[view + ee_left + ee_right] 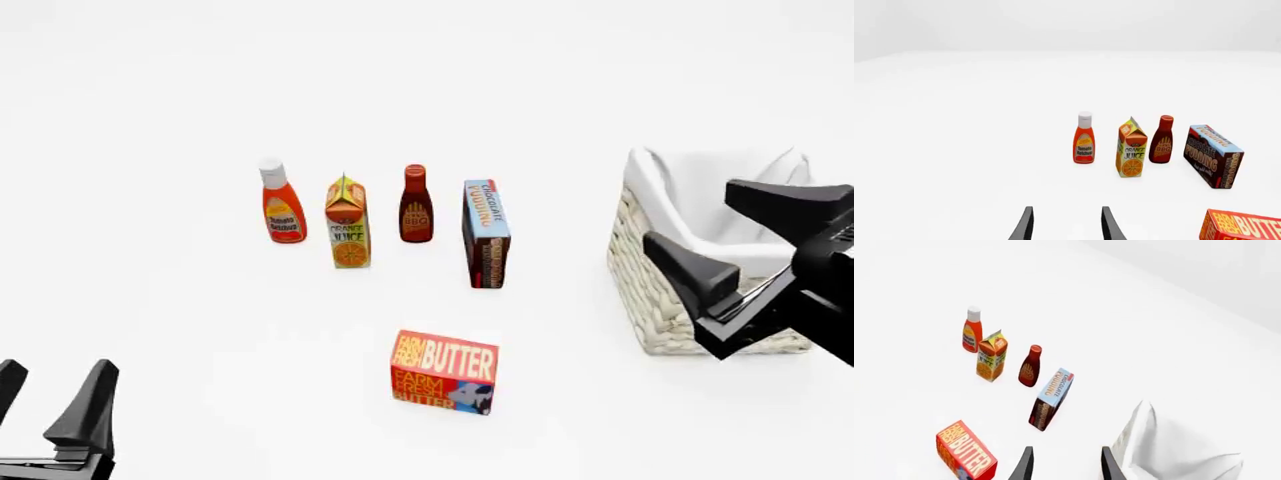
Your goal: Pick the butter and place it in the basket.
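Sitting on the white surface (160,330), the butter (445,372) stands on its own near the front, well apart from the basket (651,300) off to the right. Right gripper (727,235) hangs over the basket, fingers spread wide, holding nothing. Left gripper (51,395) sits low at the near left, fingers apart and empty too.

**Where everything sits on my table**

From my front camera, four groceries stand in a row across the middle: ketchup bottle (280,203) leftmost, then juice carton (347,222), BBQ sauce bottle (416,204), and pudding box (486,233). The butter (445,372) lies nearer me, in front of the pudding box, well apart. The basket (657,292) sits to the right of them all.
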`<action>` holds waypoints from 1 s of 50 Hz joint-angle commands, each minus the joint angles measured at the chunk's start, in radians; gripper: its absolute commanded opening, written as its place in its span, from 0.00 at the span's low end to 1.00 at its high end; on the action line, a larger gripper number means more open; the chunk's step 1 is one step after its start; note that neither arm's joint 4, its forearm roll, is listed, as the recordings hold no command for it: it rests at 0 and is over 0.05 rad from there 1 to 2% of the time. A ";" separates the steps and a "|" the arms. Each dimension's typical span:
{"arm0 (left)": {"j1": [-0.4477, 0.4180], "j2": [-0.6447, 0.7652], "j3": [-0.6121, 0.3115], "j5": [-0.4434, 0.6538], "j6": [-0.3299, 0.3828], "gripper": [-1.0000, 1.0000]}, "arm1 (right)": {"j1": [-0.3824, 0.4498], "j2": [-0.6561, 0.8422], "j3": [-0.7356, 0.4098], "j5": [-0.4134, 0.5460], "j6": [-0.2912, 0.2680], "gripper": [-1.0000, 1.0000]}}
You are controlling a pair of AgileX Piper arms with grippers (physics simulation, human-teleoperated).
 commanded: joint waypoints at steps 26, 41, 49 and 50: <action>0.000 0.000 0.000 0.000 0.000 1.00 | 0.238 0.290 -0.293 0.178 -0.158 1.00; 0.000 0.000 0.000 0.000 0.000 1.00 | 0.300 0.451 -0.507 0.300 -0.208 1.00; 0.000 0.000 0.000 0.000 0.000 1.00 | 0.344 0.531 -0.572 0.348 -0.237 1.00; 0.000 0.000 0.000 0.000 0.000 1.00 | 0.355 0.540 -0.574 0.355 -0.242 1.00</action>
